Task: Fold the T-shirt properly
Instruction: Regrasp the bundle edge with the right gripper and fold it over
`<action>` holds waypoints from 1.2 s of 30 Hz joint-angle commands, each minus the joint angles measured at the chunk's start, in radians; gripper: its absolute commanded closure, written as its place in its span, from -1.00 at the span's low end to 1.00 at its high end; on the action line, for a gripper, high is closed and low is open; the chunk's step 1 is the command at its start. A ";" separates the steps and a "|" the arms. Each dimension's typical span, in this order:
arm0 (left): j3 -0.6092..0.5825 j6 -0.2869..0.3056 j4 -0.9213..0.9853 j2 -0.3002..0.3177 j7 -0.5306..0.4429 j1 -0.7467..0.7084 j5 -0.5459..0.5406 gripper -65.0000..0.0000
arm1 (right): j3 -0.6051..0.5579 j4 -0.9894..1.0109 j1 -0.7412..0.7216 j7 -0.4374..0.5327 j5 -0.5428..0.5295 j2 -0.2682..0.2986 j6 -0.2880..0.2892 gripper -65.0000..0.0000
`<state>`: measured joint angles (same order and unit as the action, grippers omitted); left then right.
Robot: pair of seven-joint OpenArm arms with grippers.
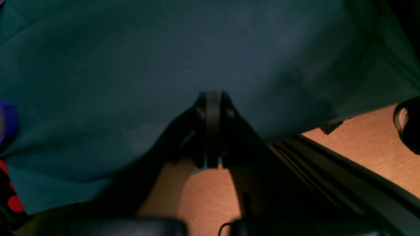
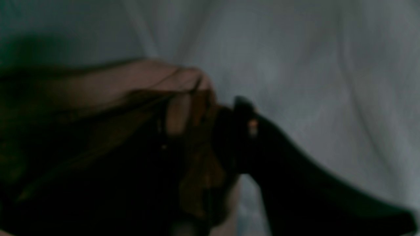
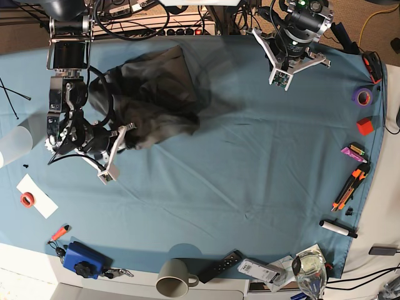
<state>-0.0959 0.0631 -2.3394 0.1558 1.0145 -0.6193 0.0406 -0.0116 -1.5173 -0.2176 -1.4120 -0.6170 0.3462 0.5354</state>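
We see the T-shirt bunched on the worktop just beside the right pincer, whose fingers pinch its lower edge; the left pincer, well apart from the T-shirt, is closed and empty

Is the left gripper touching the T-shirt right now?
Apart. The base view shows the left gripper over bare tablecloth, a clear gap from the T-shirt.
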 commanded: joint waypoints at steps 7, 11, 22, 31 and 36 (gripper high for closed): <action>0.001 -0.004 -0.017 0.002 -0.051 0.002 0.003 1.00 | 0.005 -0.080 -0.025 0.016 -0.103 0.019 0.054 1.00; 0.001 -0.004 -0.017 0.002 -0.051 0.001 0.003 1.00 | 0.005 -0.160 0.008 0.016 -0.198 0.020 0.106 1.00; 0.001 -0.004 -0.017 0.002 -0.058 0.001 0.003 1.00 | 0.007 -0.366 0.226 0.016 -0.341 0.068 0.159 1.00; 0.001 -0.004 -0.017 0.002 -0.058 0.002 0.003 1.00 | 0.056 -0.563 0.449 0.016 -0.348 0.103 0.163 1.00; 0.001 -0.004 -0.017 0.002 -0.058 0.002 0.003 1.00 | 0.092 -0.640 0.536 0.016 -0.464 0.103 0.163 1.00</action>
<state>-0.0959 0.0628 -2.3394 0.1558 0.9745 -0.6147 0.0402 0.0738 -2.1422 0.3214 -1.4136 -1.0676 0.4351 0.6968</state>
